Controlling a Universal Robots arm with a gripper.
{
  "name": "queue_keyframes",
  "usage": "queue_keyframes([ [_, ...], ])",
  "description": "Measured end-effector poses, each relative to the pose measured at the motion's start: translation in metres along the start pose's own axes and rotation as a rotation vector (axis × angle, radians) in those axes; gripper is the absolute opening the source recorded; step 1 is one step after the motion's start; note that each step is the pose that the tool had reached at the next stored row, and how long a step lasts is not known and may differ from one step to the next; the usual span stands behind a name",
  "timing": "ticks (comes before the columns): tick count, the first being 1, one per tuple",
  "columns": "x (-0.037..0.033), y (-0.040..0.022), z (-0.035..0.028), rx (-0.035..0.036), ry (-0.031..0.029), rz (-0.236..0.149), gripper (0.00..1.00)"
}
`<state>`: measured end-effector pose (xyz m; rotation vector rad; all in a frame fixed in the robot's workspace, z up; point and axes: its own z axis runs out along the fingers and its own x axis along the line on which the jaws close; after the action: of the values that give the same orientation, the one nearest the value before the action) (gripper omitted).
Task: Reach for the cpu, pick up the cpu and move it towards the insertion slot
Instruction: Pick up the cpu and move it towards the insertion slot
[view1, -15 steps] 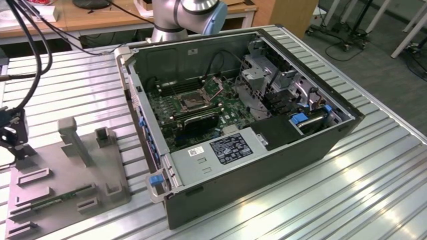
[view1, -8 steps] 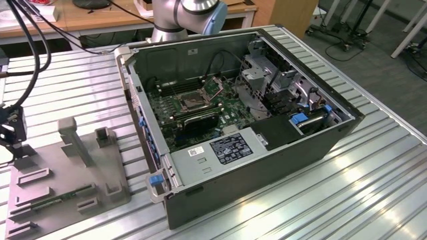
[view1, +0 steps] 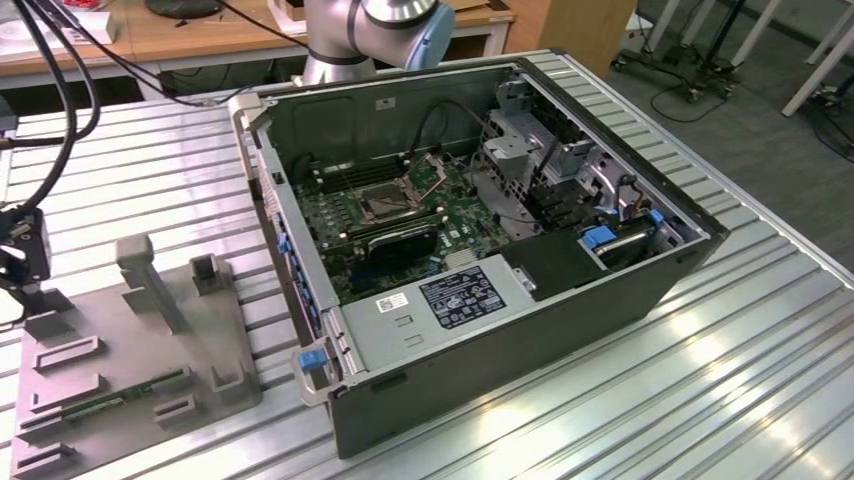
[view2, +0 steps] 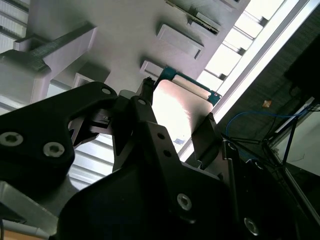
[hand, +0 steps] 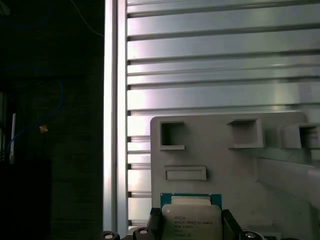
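Note:
In both wrist views the cpu (hand: 192, 219) (view2: 175, 102), a pale silvery square with a green rim, sits between my gripper's dark fingers (hand: 154, 222), which press on two opposite edges. My gripper (hand: 192, 232) (view2: 176, 122) is shut on it, just over the grey plastic fixture plate (hand: 280, 200); I cannot tell whether the chip is clear of the plate. In the exterior view my gripper (view1: 19, 285) hangs at the far left edge above that plate's corner. The insertion slot (view1: 380, 206), a dark square socket in a metal frame, lies on the green board inside the open computer case, well to the exterior view's right.
The open computer case (view1: 667, 290) stands mid-table with raised walls around the board. The grey fixture plate (view1: 134, 350) carries upright posts and a green memory stick (view1: 114, 400). Black cables (view1: 54, 120) hang at the left. The slatted metal table (view1: 747, 380) runs beneath everything.

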<state>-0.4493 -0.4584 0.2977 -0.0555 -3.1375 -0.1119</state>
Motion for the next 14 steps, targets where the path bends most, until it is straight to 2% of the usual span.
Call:
queue_keyframes([
  [3,0.0000,0.0002,-0.0023,0.0000,0.0000,0.001,0.55],
  [4,0.0000,0.0004,-0.0058,0.0000,-0.0001,0.002,0.55],
  [14,0.0000,0.0008,-0.0109,0.0000,-0.0003,0.004,0.55],
])
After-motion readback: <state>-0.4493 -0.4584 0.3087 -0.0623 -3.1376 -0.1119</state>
